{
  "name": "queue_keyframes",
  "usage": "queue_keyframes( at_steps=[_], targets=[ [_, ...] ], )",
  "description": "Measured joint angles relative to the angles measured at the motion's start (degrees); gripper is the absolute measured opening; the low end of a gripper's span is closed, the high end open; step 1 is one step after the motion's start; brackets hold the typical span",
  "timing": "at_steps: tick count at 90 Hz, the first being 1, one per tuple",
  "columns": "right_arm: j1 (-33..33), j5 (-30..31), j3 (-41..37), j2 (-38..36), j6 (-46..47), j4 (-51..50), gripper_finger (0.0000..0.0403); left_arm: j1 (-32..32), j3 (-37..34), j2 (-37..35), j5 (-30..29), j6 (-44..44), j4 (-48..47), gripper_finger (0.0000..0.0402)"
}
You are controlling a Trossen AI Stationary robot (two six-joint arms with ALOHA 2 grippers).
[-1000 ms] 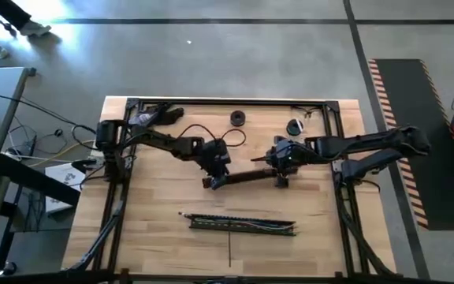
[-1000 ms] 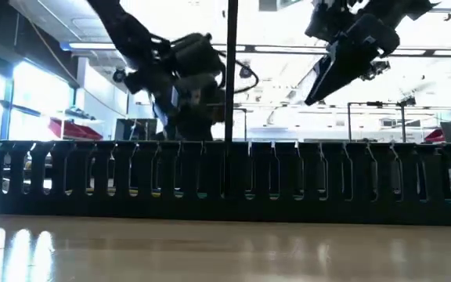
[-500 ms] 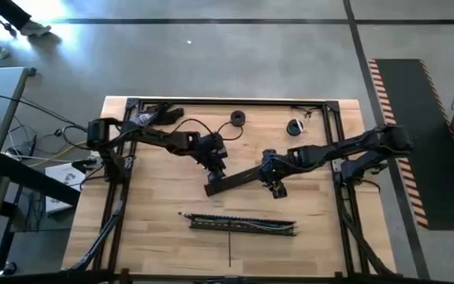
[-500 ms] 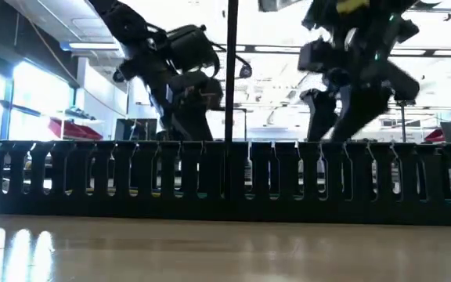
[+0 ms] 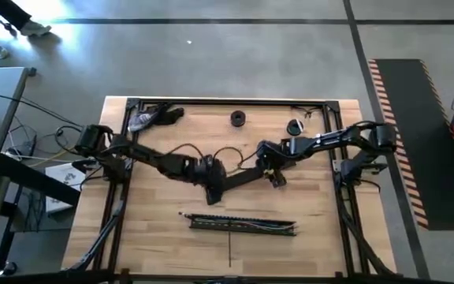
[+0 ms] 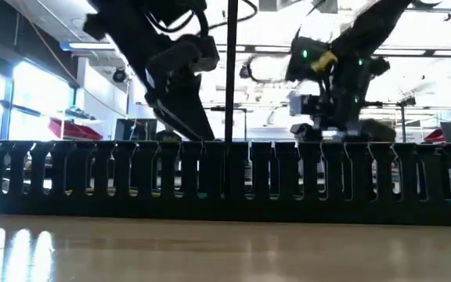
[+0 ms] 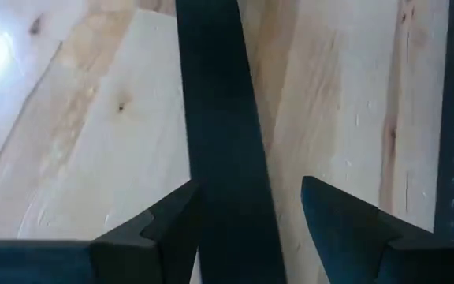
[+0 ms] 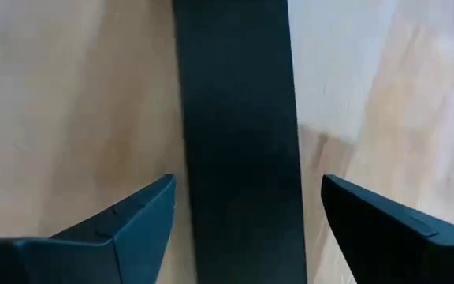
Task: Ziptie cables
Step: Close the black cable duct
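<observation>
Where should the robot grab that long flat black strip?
Across its narrow width, near an end, coming straight down from above: the black strip is long, thin, flat face up. The left gripper and right gripper straddle it that way, fingers open.

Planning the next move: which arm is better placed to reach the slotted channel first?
Left, probably. The left gripper hangs over the black strip's end nearest the slotted channel; the right gripper sits farther back along the strip.
</observation>
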Motion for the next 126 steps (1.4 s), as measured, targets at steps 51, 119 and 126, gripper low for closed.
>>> queue_keyframes(
  at_steps=[51, 119, 126],
  targets=[
    [3.77, 0.72, -5.49, -2.19, 27.01, 11.16, 0.0246, -4.07, 0.00, 0.22, -10.27, -1.09, 0.64, 0.0196],
    [3.94, -5.73, -20.92, -4.44, 15.31, 47.28, 0.0278, -6.02, -0.02, -0.29, -12.99, -3.79, 2.04, 0.0196],
    [4.02, -6.11, -21.22, -2.41, 13.88, 49.12, 0.0278, -6.00, -0.02, -0.29, -12.98, -3.75, 2.14, 0.0196]
  ],
)
